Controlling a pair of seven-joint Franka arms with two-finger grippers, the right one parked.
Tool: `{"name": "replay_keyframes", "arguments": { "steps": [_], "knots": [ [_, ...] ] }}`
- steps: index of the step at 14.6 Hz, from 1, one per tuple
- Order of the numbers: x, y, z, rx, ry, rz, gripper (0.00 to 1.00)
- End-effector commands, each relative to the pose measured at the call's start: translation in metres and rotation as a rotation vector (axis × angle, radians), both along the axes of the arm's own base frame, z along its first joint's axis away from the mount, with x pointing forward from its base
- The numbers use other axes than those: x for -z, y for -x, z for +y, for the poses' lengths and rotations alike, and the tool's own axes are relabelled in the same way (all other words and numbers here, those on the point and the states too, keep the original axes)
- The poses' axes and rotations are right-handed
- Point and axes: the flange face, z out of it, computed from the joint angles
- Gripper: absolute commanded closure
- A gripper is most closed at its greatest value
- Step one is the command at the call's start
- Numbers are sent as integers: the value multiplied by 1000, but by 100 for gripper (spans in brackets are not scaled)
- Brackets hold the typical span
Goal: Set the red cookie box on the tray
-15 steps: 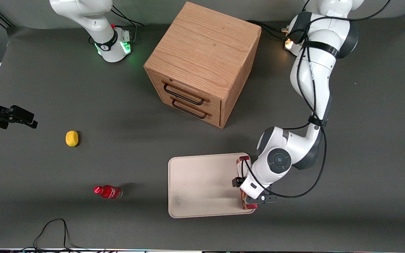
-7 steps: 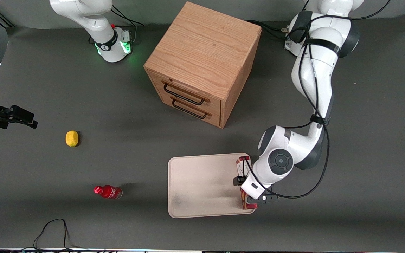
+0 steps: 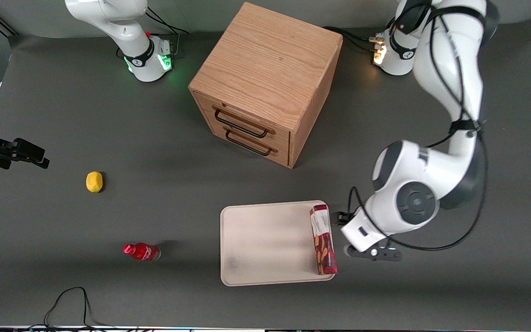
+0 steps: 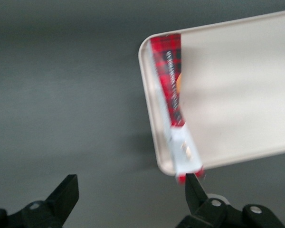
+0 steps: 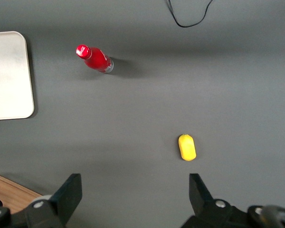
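now the red cookie box (image 3: 323, 240) lies along the tray (image 3: 265, 244) edge; the hand (image 4: 128, 192) hangs open beside it.

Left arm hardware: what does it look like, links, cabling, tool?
The left arm has glossy white rounded links with dark grey joint bands and a round grey cap on the joint. Black cables run loose along it, strapped by black bands. An amber light glows at its base. The tool has two black wedge-shaped fingers on a black body with silver screws.
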Motion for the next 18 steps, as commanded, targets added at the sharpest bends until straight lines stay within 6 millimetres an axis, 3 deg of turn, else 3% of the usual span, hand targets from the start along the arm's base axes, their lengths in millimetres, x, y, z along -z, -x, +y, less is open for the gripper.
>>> {"name": "replay_keyframes", "arguments": {
  "steps": [1, 4, 9, 13, 15, 18],
  "knots": [
    [-40, 46, 65, 73, -9, 42, 0],
    [-79, 84, 120, 24, -35, 45, 0],
    [-122, 142, 209, -78, -34, 67, 0],
    [-155, 183, 251, -147, -34, 109, 0],
    [-164, 191, 278, -192, -54, 104, 0],
    [-178, 192, 276, -185, -106, 118, 0]
  ]
}}
